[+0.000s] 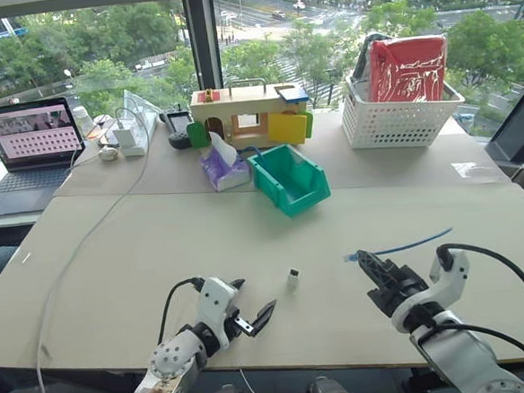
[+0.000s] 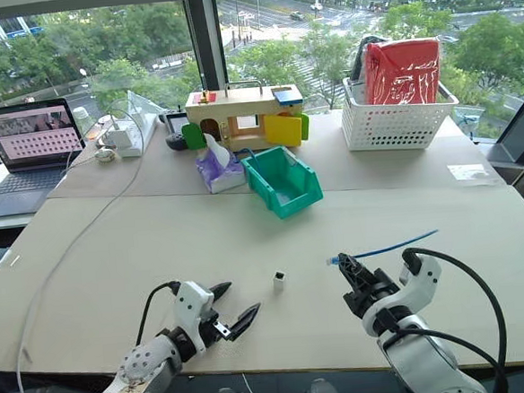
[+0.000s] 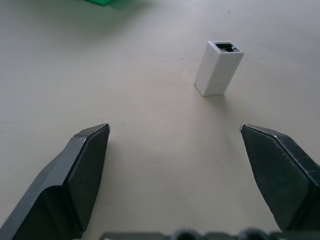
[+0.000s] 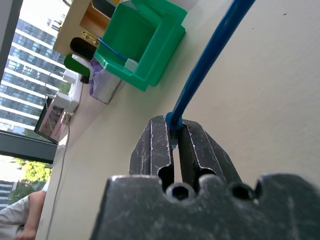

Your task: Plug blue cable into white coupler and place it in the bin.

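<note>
Right gripper, fingers clamped on the blue cable near its plug to steady it for mating; left gripper, fingers fully spread and empty, faces the upright white coupler just ahead; bin well beyond.

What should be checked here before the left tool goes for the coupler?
1. Left tool open: ok.
2. Small white plastic block-shaped coupler upright on the table, socket up, free of both tools: ok.
3. Coupler centred between the left fingers: not ok, it stands toward one side.
4. Right tool shut on the thin light-blue cable: ok.
5. Cable plug undamaged: cannot tell.
6. Teal-green plastic bin open side up and reachable: ok.
</note>
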`<state>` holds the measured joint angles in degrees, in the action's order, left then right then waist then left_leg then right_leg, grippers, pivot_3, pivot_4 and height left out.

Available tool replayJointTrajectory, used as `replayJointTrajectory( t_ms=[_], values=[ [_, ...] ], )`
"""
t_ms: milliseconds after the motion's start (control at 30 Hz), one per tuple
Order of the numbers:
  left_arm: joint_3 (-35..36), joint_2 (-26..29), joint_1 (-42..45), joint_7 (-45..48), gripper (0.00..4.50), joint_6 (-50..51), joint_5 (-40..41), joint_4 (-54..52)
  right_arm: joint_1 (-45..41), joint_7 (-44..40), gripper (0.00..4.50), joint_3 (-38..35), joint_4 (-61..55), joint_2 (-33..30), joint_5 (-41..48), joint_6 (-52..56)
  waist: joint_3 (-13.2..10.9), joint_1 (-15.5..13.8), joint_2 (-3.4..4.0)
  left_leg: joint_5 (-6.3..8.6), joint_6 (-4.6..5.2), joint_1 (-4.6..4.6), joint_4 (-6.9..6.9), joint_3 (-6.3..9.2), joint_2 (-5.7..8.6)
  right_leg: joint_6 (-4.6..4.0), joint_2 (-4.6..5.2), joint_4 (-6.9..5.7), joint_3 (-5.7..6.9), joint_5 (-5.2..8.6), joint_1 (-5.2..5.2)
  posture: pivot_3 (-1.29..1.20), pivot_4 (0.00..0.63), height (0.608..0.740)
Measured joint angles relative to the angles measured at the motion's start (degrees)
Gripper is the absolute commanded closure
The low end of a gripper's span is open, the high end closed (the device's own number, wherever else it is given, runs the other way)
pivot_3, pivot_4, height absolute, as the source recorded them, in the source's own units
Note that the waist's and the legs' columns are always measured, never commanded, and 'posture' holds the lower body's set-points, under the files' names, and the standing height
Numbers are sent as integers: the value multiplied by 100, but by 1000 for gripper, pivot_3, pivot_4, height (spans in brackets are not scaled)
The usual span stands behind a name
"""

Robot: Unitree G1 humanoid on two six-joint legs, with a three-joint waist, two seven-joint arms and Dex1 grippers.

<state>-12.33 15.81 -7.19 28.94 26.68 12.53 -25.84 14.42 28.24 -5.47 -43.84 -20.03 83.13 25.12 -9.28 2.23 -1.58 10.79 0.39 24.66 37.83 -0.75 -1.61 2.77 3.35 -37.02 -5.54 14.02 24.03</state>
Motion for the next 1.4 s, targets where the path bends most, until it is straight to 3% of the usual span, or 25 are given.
replayJointTrajectory(
  t_ms=[267, 767, 867, 1100, 1167, 1267, 1400],
  values=[
    [-408, -262, 697, -271, 8, 830, 81, -159, 187, 1, 4500, 46, -101, 130, -248, -4, 0, 19, 0, 0, 0, 3, 0, 1, -2, 5, -9, 0, 2, -2, 4, 0, 150, 715],
    [-1141, -609, 1367, -998, 8, 1120, -661, 347, 187, 1, 4500, 90, -131, 317, -447, -4, 0, 7, -1, 0, 0, 5, 0, 3, 1, 7, -9, 1, 1, -1, 3, 0, 150, 715],
    [-1198, -701, 1411, -1071, 618, 1131, -708, 421, 184, 1, 4500, 90, -132, 323, -453, -4, 0, 13, -1, 0, 0, 6, 0, 3, 0, 11, -11, 1, 1, -3, 5, 0, 150, 715],
    [-1224, -745, 1410, -1092, 3312, 1262, -711, 430, 87, 1, 4500, 87, -132, 297, -432, -4, 0, 11, -1, 0, 0, 7, 0, 3, 0, 11, -11, 2, 1, -3, 5, 0, 150, 715],
    [-1207, -765, 1412, -1118, 3857, 1262, -712, 434, 67, -1, 4500, 79, -132, 269, -423, -4, 0, 9, -1, 0, 0, 7, 0, 4, 1, 11, -11, 2, 1, -3, 4, 0, 150, 715],
    [-1163, -679, 1498, -1061, 3847, 1056, -720, 622, 65, -20, 4500, 77, -127, 271, -423, -4, -1, 5, -1, 0, 0, 7, 0, 3, 1, 9, -11, 3, 1, -2, 4, 0, 150, 715],
    [-1043, -21, 1778, -172, 3847, 211, -606, 1048, 58, -122, 4500, 151, -31, 377, -490, -3, 0, 29, 0, 0, 0, 5, -1, 1, 0, -3, -16, 1, 2, 1, 8, 0, 150, 715]
  ],
)
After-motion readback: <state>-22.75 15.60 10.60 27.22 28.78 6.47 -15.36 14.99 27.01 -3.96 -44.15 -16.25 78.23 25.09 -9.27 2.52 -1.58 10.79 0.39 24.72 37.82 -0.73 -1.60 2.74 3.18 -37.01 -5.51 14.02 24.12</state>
